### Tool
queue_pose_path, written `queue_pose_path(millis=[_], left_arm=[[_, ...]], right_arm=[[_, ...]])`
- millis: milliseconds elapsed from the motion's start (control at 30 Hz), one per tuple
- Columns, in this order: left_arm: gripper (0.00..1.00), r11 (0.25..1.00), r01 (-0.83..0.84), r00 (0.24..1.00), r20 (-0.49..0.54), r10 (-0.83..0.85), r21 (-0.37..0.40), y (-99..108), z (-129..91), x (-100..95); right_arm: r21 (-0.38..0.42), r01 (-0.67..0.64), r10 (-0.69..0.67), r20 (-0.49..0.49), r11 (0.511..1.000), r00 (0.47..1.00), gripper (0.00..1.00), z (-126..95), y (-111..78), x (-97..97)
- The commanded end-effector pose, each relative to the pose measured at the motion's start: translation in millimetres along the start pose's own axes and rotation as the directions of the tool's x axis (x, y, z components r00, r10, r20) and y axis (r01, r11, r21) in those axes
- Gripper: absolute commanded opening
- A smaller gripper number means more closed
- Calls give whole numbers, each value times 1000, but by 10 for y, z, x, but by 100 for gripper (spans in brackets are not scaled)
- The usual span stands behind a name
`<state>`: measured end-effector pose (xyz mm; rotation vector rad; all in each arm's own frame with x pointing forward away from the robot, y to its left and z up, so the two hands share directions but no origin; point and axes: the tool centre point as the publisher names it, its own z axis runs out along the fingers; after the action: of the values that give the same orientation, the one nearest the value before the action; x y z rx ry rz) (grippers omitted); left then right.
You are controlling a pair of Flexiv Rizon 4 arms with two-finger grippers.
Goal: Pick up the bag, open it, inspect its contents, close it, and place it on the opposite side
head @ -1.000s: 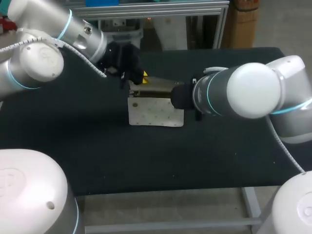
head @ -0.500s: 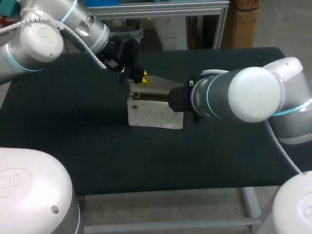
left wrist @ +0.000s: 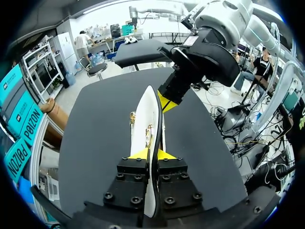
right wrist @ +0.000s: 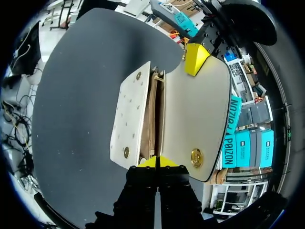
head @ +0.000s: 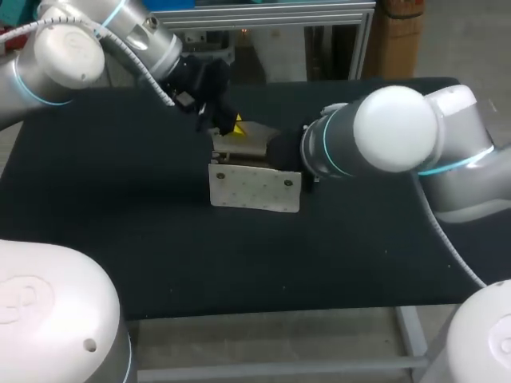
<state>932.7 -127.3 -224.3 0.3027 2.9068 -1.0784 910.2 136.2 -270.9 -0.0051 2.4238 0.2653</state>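
Note:
A small cream studded bag (head: 254, 188) hangs just above the black table (head: 120, 207), held between both arms. Its flap (right wrist: 202, 109) is folded back, so the tan inside (right wrist: 153, 119) shows in the right wrist view. A gold clasp (right wrist: 196, 157) sits on the flap. My left gripper (left wrist: 146, 153) is shut on the flap's thin edge; in the head view it is at the bag's far left corner (head: 228, 128). My right gripper (right wrist: 155, 161) is shut on the bag's near end at the opening. In the head view the right wrist (head: 287, 153) hides its fingers.
The black table spreads wide to the left and right of the bag, and its front edge (head: 263, 309) lies toward the camera. My right arm's big white elbow (head: 395, 128) hangs over the table's right half.
My right arm has swung leftward, its elbow now nearer the middle. My left arm's upper link has lifted and pulled back. The bag stays in nearly the same spot, still held by both.

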Motion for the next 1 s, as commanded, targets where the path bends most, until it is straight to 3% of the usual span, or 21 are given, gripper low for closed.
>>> queue_pose_path(millis=[33,400,1000], left_arm=[[0,1000,1,1000,-4,-1,-2,-13,8,4],[0,1000,6,1000,-10,-6,-11,-55,16,37],[0,1000,7,1000,-11,-7,-16,-83,22,70]], right_arm=[[6,-17,18,-57,1000,998,0,159,112,-126],[-18,-11,10,-88,1000,996,0,297,218,-132],[-11,-7,5,-158,1000,987,0,501,222,1]])
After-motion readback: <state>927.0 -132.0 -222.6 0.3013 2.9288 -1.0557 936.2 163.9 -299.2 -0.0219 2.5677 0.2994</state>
